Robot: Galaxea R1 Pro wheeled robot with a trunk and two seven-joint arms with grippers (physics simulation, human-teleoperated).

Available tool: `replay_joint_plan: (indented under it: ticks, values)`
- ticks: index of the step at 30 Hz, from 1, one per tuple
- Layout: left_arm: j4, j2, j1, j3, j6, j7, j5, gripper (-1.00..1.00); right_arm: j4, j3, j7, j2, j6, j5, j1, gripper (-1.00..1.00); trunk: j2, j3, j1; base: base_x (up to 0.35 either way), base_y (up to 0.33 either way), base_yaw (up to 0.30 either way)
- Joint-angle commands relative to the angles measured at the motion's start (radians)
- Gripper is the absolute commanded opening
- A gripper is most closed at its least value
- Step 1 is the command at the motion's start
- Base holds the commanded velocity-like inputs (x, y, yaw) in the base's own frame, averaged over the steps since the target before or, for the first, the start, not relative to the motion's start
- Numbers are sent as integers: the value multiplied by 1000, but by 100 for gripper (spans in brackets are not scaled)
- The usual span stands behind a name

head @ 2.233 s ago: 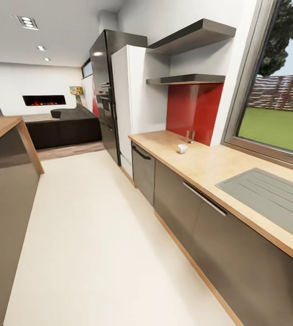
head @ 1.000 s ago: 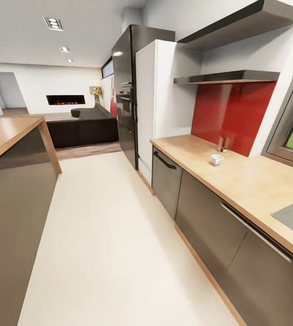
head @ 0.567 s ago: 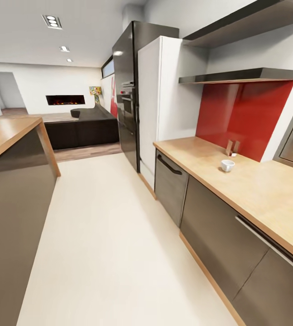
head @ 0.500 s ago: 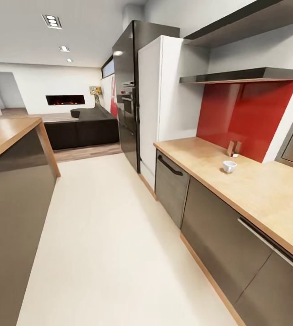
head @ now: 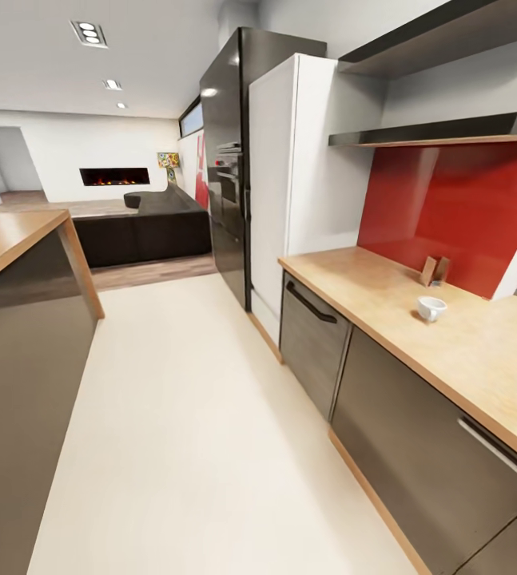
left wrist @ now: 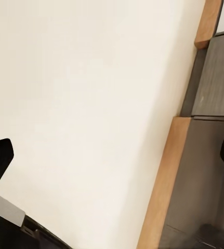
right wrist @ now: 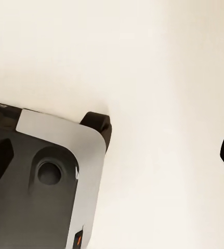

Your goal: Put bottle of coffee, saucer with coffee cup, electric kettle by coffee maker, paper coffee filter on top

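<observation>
- Head view: the robot faces along a kitchen aisle. The kitchen countertop (head: 386, 297), the desk for this task, runs along the right over dark cabinet fronts (head: 402, 415).
- The coffee cup (head: 431, 308) sits alone on the desk, near the red backsplash (head: 450, 209); just behind it, against the backsplash, stands a small brown item (head: 435, 271), too small to identify.
- The kitchen shelf (head: 442, 130), the thinner slab, hangs on the wall above the cup; its top surface is hidden from this angle, so any bottle there cannot be confirmed.
- Left wrist view: the left gripper (left wrist: 112, 158) hangs over pale floor (left wrist: 80, 93) beside the cabinet plinth; jaws spread wide, nothing between them.
- Right wrist view: the right gripper (right wrist: 112, 155) hangs over the floor next to the robot base (right wrist: 49, 181); jaws likewise spread and empty.
- Judgement: transit step, approaching the shelf end of the desk. To do it well: stop square to the desk below the shelf, clear of the cabinet fronts, and raise the trunk until the shelf top is visible before reaching.
</observation>
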State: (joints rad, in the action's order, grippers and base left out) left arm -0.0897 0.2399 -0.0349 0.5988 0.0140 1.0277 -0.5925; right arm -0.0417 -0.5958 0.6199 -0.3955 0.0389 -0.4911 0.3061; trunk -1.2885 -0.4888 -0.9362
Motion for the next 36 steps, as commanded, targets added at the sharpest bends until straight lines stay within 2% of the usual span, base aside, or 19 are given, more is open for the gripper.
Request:
replay_joint_plan:
  ticks: [1,13,36]
  values:
    - [-1,0,0,-7,1,2,-7,100,1,-9,3,0,4,-7,1,100,0,-1,-1,310,106,0]
    - [-1,-1,0,-7,1,2,-7,100,2,-9,3,0,4,-7,1,100,0,-1,-1,261,58,-67]
    - [-1,-1,0,-7,3,3,-7,100,1,-9,3,0,4,-6,1,100,0,-1,-1,14,1,-249]
